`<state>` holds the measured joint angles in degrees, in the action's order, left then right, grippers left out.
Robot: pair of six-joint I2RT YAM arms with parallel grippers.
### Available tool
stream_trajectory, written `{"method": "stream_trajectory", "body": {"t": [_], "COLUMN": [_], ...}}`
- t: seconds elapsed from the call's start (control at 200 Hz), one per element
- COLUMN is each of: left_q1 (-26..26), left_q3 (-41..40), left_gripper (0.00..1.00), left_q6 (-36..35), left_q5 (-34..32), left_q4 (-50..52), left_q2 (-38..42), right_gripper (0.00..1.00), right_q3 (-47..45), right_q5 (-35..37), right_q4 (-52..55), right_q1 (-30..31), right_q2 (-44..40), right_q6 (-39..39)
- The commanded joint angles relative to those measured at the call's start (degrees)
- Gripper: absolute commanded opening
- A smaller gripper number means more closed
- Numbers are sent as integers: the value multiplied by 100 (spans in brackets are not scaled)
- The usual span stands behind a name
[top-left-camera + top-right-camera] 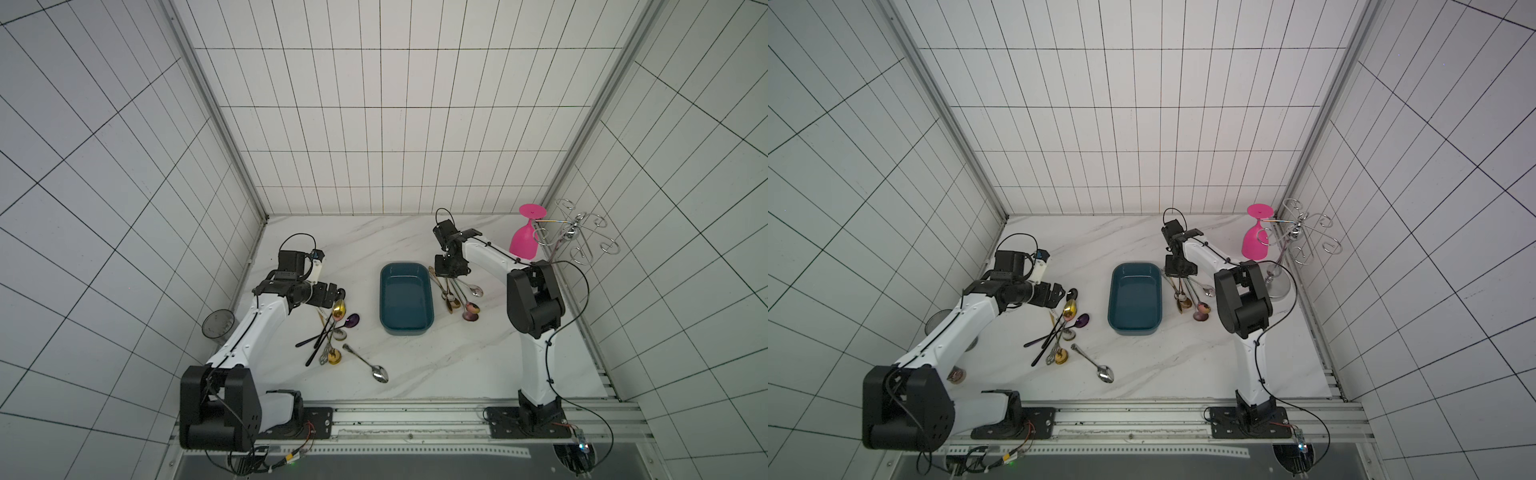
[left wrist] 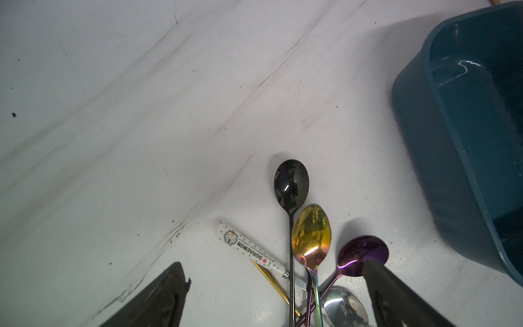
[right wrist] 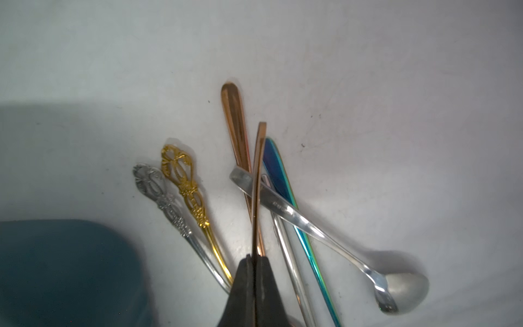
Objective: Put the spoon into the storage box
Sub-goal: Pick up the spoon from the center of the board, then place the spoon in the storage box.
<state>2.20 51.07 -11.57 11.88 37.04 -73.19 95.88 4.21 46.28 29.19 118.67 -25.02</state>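
Note:
The teal-blue storage box (image 1: pixel 405 299) (image 1: pixel 1136 297) lies empty at the table's middle; both wrist views catch part of it (image 2: pixel 467 141) (image 3: pixel 56 269). To its right a pile of spoons (image 1: pixel 455 295) fans out. Over the pile's handle ends, my right gripper (image 1: pixel 451 270) (image 3: pixel 256 257) is shut on a copper spoon handle (image 3: pixel 259 184) standing edge-up. Left of the box lies another spoon pile (image 1: pixel 332 328). My left gripper (image 1: pixel 336 293) (image 2: pixel 276 269) hangs open over its far end, above a black spoon (image 2: pixel 291 184), a gold one (image 2: pixel 311 235) and a purple one (image 2: pixel 362 252).
A lone silver spoon (image 1: pixel 368 363) lies nearer the front. A pink glass (image 1: pixel 524 239) hangs upside down on a wire rack (image 1: pixel 577 237) at the back right. A dark see-through cup (image 1: pixel 217 324) stands behind the left arm. Tiled walls close in three sides.

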Motion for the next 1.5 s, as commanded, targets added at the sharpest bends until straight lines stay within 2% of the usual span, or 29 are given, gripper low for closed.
{"method": "stream_trajectory", "body": {"t": [0.0, 0.315, 0.62, 0.919, 1.054, 1.164, 1.494], "left_q1": [10, 16, 9, 9, 2, 9, 1], "left_q3": [-31, -5, -52, -103, -82, -121, -116], "left_gripper": [99, 99, 99, 99, 99, 99, 99], "left_q6": [-21, -39, -80, -100, -100, -98, -113], "left_q5": [65, 43, 45, 60, 31, 86, 61], "left_q4": [-166, -105, -133, -170, -153, -195, -190], "left_q2": [63, 52, 94, 152, 129, 152, 136], "right_gripper": [0, 0, 0, 0, 0, 0, 0], "right_q3": [-114, -270, -389, -413, -293, -365, 43], "right_q5": [-164, -917, -1482, -1746, -2061, -2068, -2219], "right_q4": [217, 153, -478, -1310, -1370, -1612, -1466], "right_q1": [-63, 22, 728, 1239, 1341, 1443, 1521], "right_q2": [-501, -1199, -1199, -677, -323, -170, 543], "right_q6": [-99, -651, -1431, -2001, -2188, -2160, -1816]}}
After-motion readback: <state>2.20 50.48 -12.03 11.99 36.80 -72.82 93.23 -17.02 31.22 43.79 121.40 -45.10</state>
